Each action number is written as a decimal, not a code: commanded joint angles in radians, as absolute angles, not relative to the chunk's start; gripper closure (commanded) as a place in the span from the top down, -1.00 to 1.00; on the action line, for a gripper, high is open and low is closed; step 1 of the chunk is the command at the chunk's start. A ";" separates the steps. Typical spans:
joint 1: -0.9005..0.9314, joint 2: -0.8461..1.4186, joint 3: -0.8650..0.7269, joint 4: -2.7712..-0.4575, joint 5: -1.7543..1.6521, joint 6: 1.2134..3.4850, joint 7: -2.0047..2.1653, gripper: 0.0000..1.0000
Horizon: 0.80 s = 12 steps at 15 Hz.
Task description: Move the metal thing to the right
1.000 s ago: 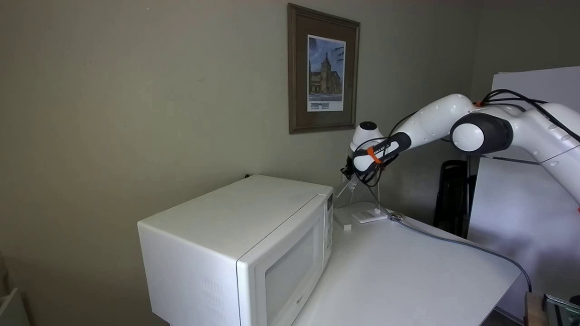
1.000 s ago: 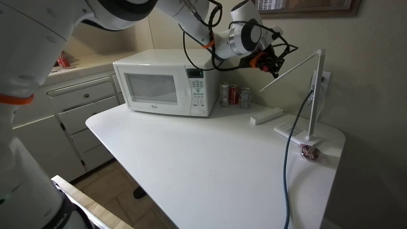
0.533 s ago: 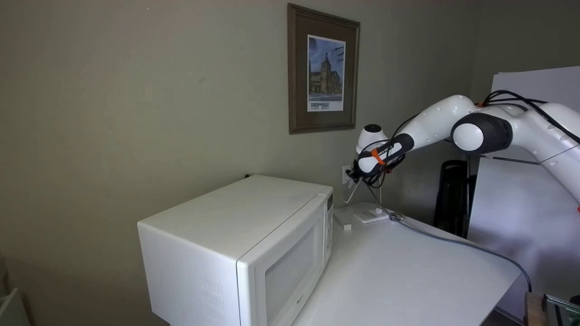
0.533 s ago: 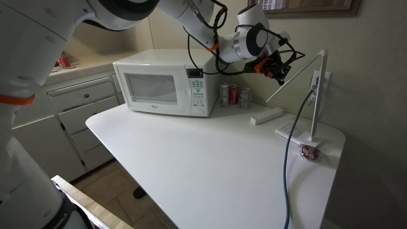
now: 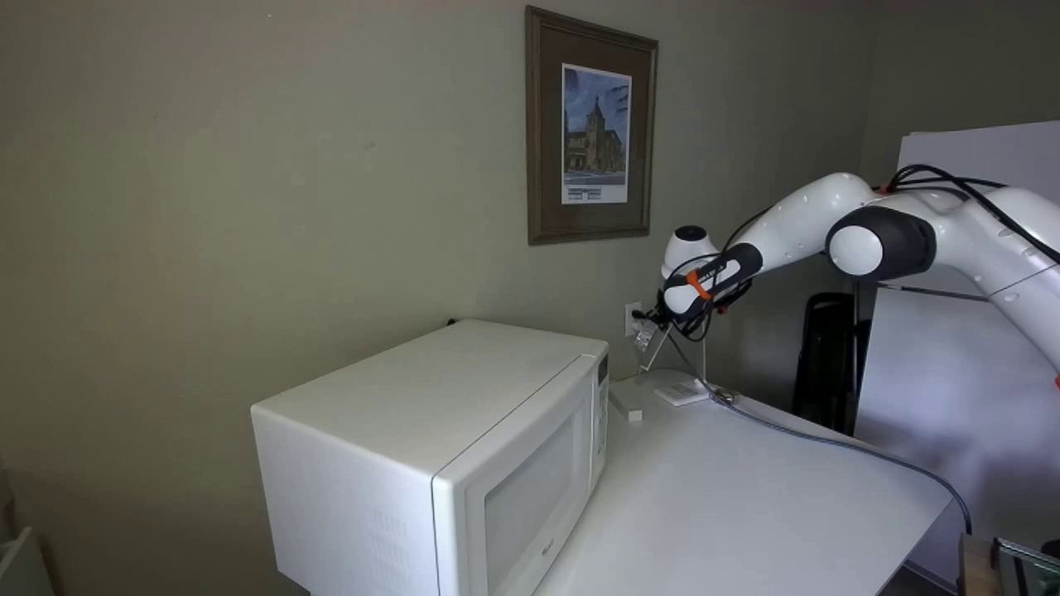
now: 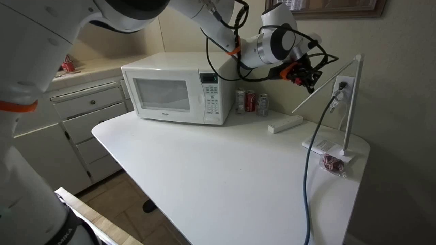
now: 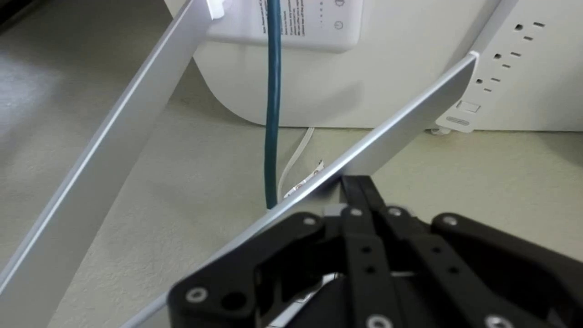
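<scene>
The metal thing is a slim silvery lamp-like stand. Its thin upright (image 6: 353,102) leans slightly on a flat white base (image 6: 323,147) at the table's right end, and a slanted arm (image 6: 327,81) hangs down from its top. In the wrist view the upright (image 7: 136,100) is at left and the slanted arm (image 7: 410,111) crosses the middle. My gripper (image 7: 357,177) is shut with nothing between its fingers. Its tips press or rest against the side of the slanted arm. In both exterior views the gripper (image 6: 311,88) (image 5: 650,319) is at that arm, above the table.
A blue cable (image 6: 308,170) runs over the base. A wrapped brown snack (image 6: 332,163) lies against the base's front. A white power strip (image 6: 286,124), several cans (image 6: 250,101) and a white microwave (image 6: 163,92) stand further left. The wall with an outlet (image 6: 342,86) is close behind.
My gripper has moved right and a little down, staying shut. The stand has slid right with its base, and its upright leans more. The wrapped snack has turned slightly in about the same spot.
</scene>
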<state>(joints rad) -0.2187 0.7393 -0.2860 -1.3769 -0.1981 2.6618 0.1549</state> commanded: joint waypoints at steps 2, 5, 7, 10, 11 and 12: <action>-0.207 0.683 -0.252 -1.407 -0.169 2.615 0.117 -1.00; -0.188 0.628 -0.209 -1.417 -0.163 2.554 0.085 -1.00; -0.163 0.585 -0.197 -1.423 -0.174 2.434 0.075 -1.00; -0.131 0.521 -0.194 -1.421 -0.198 2.216 0.066 -0.47; -0.132 0.503 -0.185 -1.421 -0.194 2.167 0.049 -0.37; -0.131 0.482 -0.178 -1.422 -0.193 2.117 0.030 -0.20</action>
<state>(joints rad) -0.1343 0.5586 -0.1944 -1.3761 -0.1954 2.2366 0.0821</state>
